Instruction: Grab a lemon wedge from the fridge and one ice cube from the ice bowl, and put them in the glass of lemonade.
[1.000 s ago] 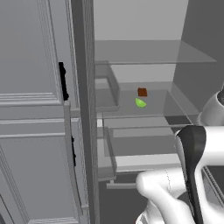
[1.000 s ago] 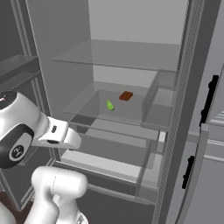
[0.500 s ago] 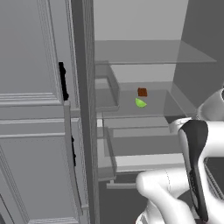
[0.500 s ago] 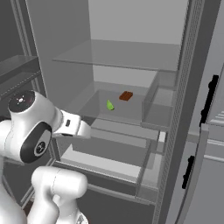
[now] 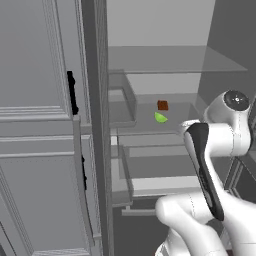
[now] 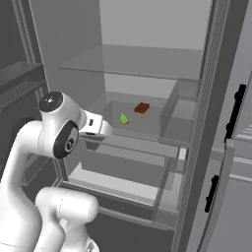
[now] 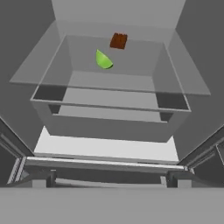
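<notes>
The fridge (image 5: 95, 125) stands open, and its light grey inside with glass shelves is in front of the robot. The wedge (image 5: 160, 118) lies on a glass shelf (image 7: 131, 78) in the middle of the fridge, yellow-green and very small. Just behind it, near but not touching, sits a small brown cube (image 5: 162, 105). In the hand view the wedge (image 7: 103, 60) is in the upper middle, and the cube (image 7: 118, 40) is above it, a little to the right. In the right base view the wedge (image 6: 123, 118) is left of the cube (image 6: 141, 108).

The arm (image 6: 59, 133) is raised in front of the fridge, with the hand toward the shelf, well apart from the wedge. The jaws are fully open and hold nothing. Below the shelf there is a clear drawer (image 7: 105, 127). A cupboard (image 5: 35, 150) with black handles stands just left of the fridge.
</notes>
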